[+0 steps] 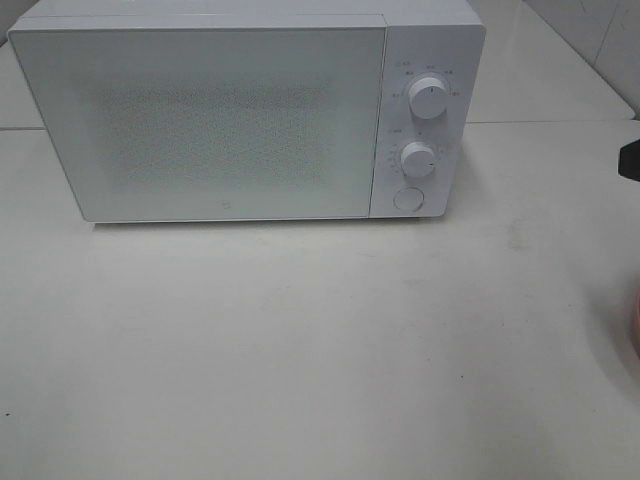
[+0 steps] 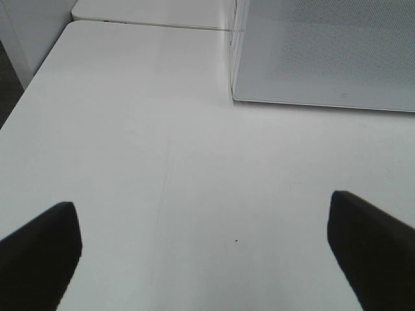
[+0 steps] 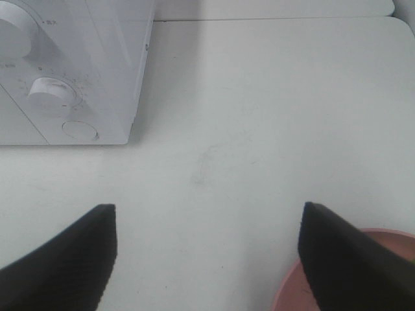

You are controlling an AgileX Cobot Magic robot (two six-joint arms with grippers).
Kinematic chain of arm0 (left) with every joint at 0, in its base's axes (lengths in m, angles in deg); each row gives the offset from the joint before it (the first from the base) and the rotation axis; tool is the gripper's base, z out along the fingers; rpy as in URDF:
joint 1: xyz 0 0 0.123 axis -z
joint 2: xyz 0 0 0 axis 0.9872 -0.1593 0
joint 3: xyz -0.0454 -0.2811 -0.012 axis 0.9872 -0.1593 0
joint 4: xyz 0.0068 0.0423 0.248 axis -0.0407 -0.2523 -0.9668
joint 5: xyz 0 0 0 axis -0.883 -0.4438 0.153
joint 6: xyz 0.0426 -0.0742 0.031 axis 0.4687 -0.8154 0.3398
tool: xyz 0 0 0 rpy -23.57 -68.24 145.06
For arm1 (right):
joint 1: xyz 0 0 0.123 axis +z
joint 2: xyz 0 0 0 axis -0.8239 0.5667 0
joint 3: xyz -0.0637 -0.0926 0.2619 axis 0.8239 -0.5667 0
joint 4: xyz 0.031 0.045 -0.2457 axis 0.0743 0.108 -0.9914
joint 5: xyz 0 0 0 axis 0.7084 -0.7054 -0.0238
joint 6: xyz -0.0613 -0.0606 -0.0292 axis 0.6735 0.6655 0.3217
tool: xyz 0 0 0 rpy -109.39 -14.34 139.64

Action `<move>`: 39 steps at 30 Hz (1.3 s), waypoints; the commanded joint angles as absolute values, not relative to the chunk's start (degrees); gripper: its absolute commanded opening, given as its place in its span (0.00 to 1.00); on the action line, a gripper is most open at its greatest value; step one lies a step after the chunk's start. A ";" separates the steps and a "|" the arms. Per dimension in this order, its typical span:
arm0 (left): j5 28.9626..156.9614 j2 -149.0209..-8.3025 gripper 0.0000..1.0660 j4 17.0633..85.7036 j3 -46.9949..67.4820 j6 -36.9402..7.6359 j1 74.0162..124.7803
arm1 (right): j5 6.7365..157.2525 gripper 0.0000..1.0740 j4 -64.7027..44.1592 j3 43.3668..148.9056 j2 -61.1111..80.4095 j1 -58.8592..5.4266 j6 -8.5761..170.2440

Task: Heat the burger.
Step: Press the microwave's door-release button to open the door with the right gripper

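Microwave (image 1: pixel 245 115) door shut at rear of table (image 1: pixel 300 350), L gripper (image 2: pixel 201 207) spread wide & empty near door, R gripper (image 3: pixel 207 210) also open/empty by pink plate (image 3: pixel 288 297) on ctrl-knob side, prob staged for door-open + pickup; burger not in any view, can't locate.
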State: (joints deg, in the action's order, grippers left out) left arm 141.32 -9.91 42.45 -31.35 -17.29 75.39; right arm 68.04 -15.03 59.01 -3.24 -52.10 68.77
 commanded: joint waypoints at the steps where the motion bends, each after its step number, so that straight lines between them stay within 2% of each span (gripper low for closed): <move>1: 140.69 -8.25 0.92 42.62 -31.58 -17.52 75.56 | 71.54 0.70 -14.86 59.47 -1.18 -52.38 68.31; 7: 140.69 -8.25 0.92 42.62 -31.58 -17.52 75.56 | 80.42 0.70 -14.51 59.01 4.15 -52.38 67.74; 13: 140.69 -8.25 0.92 42.62 -31.58 -17.52 75.56 | 96.63 0.70 -14.23 52.88 7.30 -51.58 67.91; 18: 140.69 -8.25 0.92 42.62 -31.58 -17.52 75.56 | 106.66 0.70 -10.44 48.70 9.13 -46.71 73.99; 25: 140.69 -8.25 0.92 42.62 -31.58 -17.52 75.56 | 117.66 0.70 3.48 45.03 13.26 -38.81 84.82; 32: 140.69 -8.25 0.92 42.62 -31.58 -17.52 75.56 | 129.01 0.70 10.41 42.68 17.73 -32.85 86.08; 39: 140.69 -8.25 0.92 42.62 -31.58 -17.52 75.56 | 140.12 0.70 22.16 42.34 23.97 -25.68 87.97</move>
